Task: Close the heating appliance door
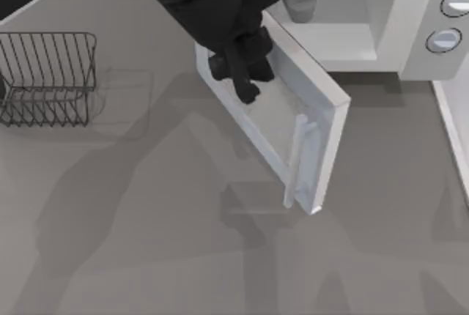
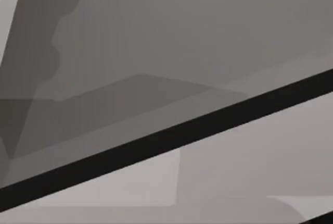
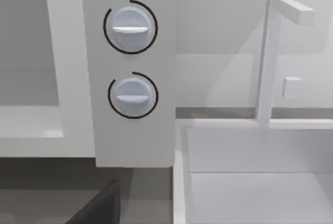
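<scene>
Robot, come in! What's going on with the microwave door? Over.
Left gripper against the door, outer face. Door half open, handle swung away from the microwave. Nothing blocking the swing. Wire rack far left.

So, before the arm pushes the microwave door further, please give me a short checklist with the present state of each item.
1. Door shut: not ok, it stands half open.
2. Left gripper on the door's outer face: ok, fingertips at the window.
3. Cavity free of objects: cannot tell, the arm hides part.
4. Wire rack away from the door's swing: ok, far left.
5. Handle unhooked: ok.
</scene>
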Motion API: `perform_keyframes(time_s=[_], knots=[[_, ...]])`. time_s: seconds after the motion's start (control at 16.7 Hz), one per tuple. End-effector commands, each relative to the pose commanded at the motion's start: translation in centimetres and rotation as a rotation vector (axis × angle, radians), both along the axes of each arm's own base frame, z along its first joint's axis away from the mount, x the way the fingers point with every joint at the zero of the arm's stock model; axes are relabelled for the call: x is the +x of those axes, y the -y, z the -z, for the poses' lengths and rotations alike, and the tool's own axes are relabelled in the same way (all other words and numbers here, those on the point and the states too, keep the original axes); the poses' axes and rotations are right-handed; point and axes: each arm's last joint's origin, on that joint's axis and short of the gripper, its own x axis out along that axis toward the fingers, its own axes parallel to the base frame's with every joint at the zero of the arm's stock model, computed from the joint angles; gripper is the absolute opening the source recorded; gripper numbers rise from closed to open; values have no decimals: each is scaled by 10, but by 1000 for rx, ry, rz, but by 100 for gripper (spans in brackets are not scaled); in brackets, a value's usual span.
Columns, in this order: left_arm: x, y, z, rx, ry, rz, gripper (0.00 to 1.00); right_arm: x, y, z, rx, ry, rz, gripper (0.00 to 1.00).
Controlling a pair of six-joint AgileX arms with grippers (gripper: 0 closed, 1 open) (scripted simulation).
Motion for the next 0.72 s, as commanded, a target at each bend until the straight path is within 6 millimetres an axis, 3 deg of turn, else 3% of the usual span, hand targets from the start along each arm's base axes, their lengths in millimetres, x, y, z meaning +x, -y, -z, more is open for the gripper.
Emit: perform_keyframes(time_s=[0.24, 0.72], knots=[[0, -1, -1, -1, 1, -4, 0, 0, 0, 0, 0, 0, 0, 100], [0, 18, -1, -1, 0, -4, 0, 0, 0, 0, 0, 0, 0, 100]])
